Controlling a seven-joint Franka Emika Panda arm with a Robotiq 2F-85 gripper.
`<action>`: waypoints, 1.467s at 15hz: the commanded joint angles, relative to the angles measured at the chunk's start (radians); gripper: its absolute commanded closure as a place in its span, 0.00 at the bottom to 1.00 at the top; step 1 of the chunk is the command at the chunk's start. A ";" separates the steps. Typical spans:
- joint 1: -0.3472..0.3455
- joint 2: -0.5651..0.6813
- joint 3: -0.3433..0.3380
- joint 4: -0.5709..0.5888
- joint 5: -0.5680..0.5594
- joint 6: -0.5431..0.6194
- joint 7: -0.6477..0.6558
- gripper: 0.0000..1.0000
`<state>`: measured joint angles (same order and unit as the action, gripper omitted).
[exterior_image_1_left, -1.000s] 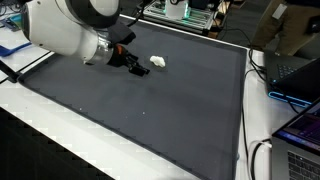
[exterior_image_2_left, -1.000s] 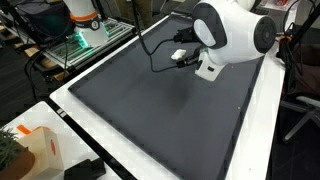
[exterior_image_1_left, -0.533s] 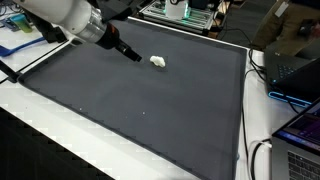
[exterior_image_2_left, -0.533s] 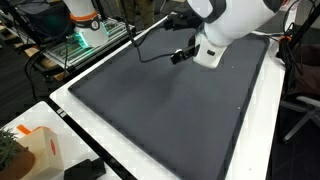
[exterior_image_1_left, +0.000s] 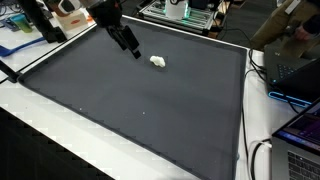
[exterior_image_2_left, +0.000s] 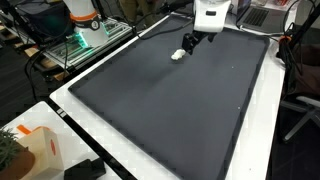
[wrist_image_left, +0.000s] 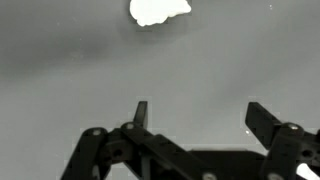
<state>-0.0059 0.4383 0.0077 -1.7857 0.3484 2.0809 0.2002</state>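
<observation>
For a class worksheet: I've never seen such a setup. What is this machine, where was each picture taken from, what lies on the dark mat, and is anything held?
It is a robot arm ending in a two-fingered claw. Two pictures come from cameras standing outside the robot, viewing the same table from different places. The third comes from a camera on the wrist, looking past the claw's fingers. A dark grey mat covers the table. On it lies one small white lump, too small to identify. The claw hangs above the mat near the lump, open, holding nothing.
</observation>
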 joint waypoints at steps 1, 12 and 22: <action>0.024 -0.184 0.005 -0.246 0.037 0.141 0.071 0.00; 0.094 -0.362 -0.014 -0.472 -0.294 0.332 0.249 0.00; 0.094 -0.885 0.007 -0.935 -0.177 0.325 -0.054 0.00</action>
<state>0.0843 -0.2496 0.0333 -2.5721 0.0880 2.3724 0.2610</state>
